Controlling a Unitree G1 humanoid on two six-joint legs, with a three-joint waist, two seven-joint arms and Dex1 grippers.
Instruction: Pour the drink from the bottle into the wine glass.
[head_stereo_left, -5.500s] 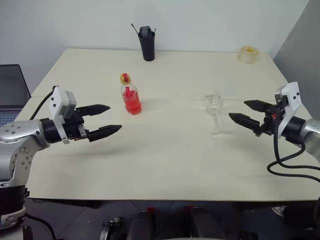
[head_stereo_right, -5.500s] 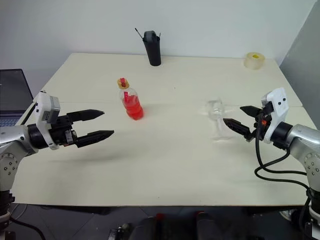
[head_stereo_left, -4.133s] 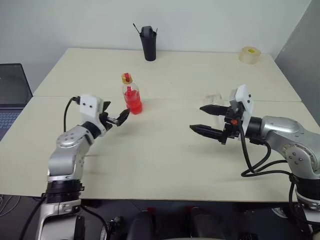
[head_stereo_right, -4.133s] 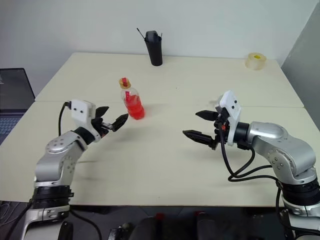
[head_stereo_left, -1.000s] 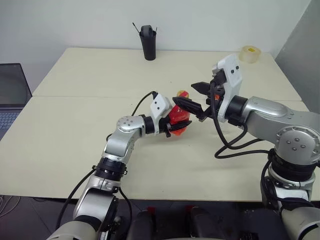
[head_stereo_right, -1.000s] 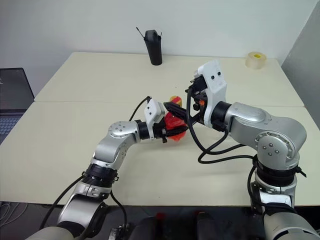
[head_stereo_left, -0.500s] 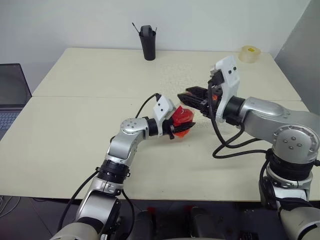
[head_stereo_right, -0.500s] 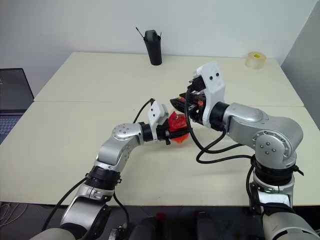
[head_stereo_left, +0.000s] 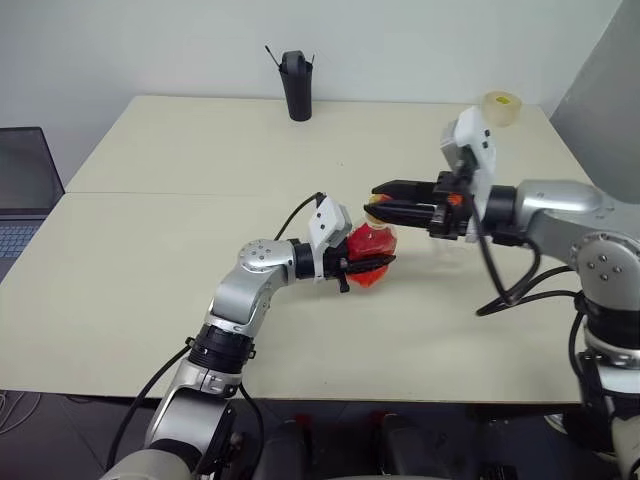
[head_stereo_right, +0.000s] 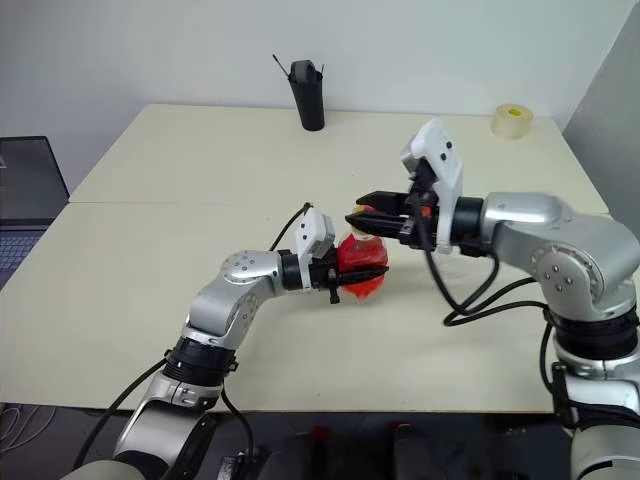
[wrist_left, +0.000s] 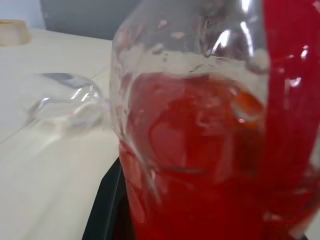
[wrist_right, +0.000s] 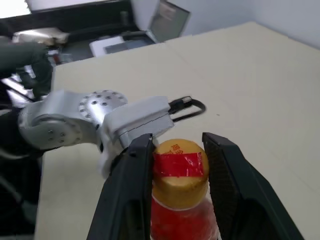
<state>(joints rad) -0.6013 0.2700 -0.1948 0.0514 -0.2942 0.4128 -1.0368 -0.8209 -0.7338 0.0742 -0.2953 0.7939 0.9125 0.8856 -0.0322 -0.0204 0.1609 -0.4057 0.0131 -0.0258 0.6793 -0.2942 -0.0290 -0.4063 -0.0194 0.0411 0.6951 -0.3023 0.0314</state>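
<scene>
My left gripper (head_stereo_left: 366, 266) is shut on the body of the bottle (head_stereo_right: 362, 262) and holds it above the middle of the table. The red-orange drink (wrist_left: 200, 150) fills the lower part of the bottle. My right gripper (wrist_right: 178, 142) reaches in from the right, its two black fingers (wrist_right: 134, 170) pressed on either side of the yellow cap (wrist_right: 179, 172). In the left wrist view the wine glass (wrist_left: 65, 106) lies on its side on the table just beyond the bottle. In the eye views my right hand mostly covers the glass.
A tall black cup (head_stereo_left: 295, 85) stands at the table's far edge. A yellowish tape roll (head_stereo_left: 500, 108) lies at the far right corner. A laptop (head_stereo_left: 25, 190) sits off the table's left side. The cream table (head_stereo_left: 150, 260) stretches out on the left.
My right gripper has swung round to point left and has gone from open to shut on the cap. The left gripper has drawn the bottle a little to the right.
</scene>
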